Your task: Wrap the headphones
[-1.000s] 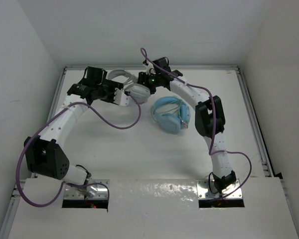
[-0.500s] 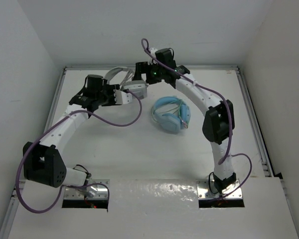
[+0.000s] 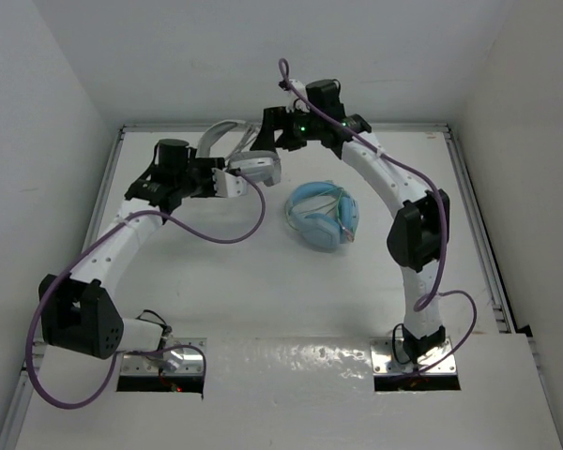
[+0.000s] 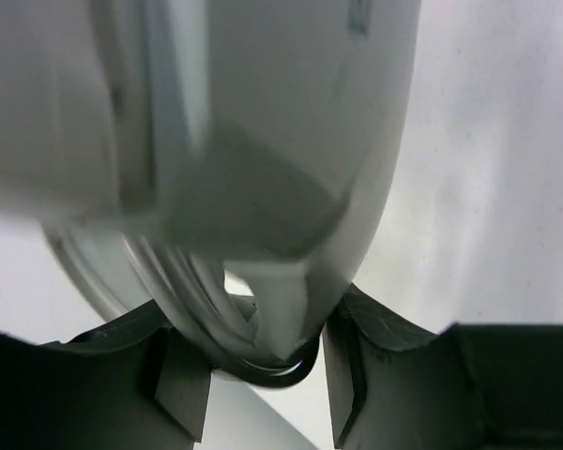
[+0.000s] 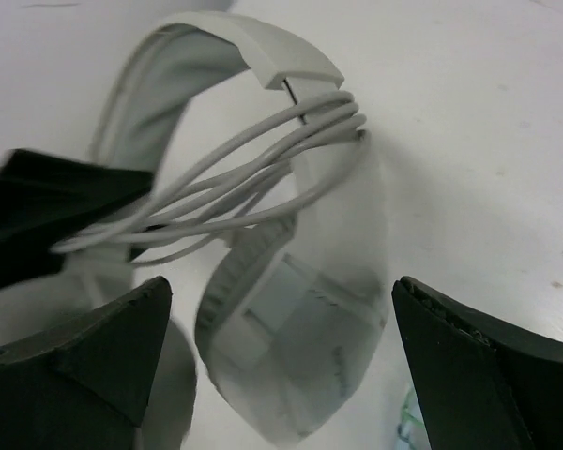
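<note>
Left tool (image 4: 263, 375), part closed, pinches the headphones (image 3: 255, 169) near one cup. Right tool (image 3: 270, 131) is spread wide around them and touches nothing. They are at the far side of the bench (image 3: 263, 291), headband toward the back wall and cups nearer, with the cable (image 5: 216, 187) looped across.

White and light-grey over-ear headphones (image 5: 263, 47): smooth matt plastic headband. Thin grey cable (image 5: 183, 202): smooth, rubbery, slight sheen. Right gripper (image 5: 281, 291) fingers (image 5: 84, 347): black matt plastic, grainy edges. White table (image 3: 263, 281): matt. White near-edge panel (image 3: 291, 375): glossy.
</note>
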Motion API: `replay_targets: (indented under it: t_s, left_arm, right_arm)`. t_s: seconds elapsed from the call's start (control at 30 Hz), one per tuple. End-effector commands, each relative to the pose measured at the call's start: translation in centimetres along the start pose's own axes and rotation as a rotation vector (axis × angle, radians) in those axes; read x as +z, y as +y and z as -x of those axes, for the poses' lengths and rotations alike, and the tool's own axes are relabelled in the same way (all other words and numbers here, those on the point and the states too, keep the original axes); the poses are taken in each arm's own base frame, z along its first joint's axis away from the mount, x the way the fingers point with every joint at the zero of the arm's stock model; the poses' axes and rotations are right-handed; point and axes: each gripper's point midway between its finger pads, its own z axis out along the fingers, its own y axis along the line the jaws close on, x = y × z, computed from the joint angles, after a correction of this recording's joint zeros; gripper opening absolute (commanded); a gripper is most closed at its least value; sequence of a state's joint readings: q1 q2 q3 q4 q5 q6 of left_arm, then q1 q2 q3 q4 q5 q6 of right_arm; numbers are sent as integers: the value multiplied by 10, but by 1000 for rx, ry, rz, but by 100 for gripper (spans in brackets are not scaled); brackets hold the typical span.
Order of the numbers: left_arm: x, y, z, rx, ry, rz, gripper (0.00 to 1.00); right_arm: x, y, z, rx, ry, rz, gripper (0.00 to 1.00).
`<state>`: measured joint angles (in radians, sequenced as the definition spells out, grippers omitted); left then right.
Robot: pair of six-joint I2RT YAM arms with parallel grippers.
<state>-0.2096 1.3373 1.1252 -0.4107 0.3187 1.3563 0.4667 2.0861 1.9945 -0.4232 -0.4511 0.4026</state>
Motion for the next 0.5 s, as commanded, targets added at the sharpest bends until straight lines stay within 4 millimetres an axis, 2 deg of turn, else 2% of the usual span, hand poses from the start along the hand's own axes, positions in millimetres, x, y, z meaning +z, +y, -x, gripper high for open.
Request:
replay_targets:
  t_s: [0.0, 0.03, 0.07, 0.13, 0.17, 0.2, 0.23, 0.27, 0.3, 0.33, 0.37, 0.43, 0.47]
  left_arm:
    - [-34, 3, -70, -38, 267, 39, 0]
    - [-32, 3, -67, -22, 250, 33, 0]
    - [-29, 2, -60, -12, 210, 17, 0]
    - [-26, 9, -50, 21, 164, 18, 0]
    - [-24, 13, -45, 29, 147, 23, 0]
    - [-22, 15, -39, 47, 134, 20, 0]
    - [-23, 22, -35, 60, 128, 32, 0]
    - [-22, 25, -34, 59, 131, 38, 0]
    - [-24, 34, -29, 32, 125, 65, 0]
    - [-24, 37, -29, 11, 126, 78, 0]
    - [-26, 41, -34, -27, 151, 99, 0]
    - [-28, 42, -47, -54, 187, 126, 0]
    - [-32, 42, -60, -81, 212, 146, 0]
  right_arm:
    - [-47, 42, 42, -7, -31, 328, 99]
    - [-46, 57, 47, -19, -52, 410, 98]
    - [-41, 59, 47, 4, -54, 395, 98]
    - [-26, 47, 32, -37, -20, 162, 99]
    - [-24, -4, 42, -71, -81, -188, 99]
    - [-27, -19, 37, -110, -73, -295, 99]
    - [-35, -26, 42, -113, -91, -325, 99]
    - [-34, -35, 30, -64, -74, -318, 99]
    - [-33, -29, 35, -46, -102, -251, 99]
    - [-40, -33, 35, -34, -118, -261, 99]
    - [-52, -33, 28, -49, -124, -288, 99]
    - [-66, -35, 34, -72, -193, -332, 99]
    - [-78, -33, 28, -92, -203, -340, 99]
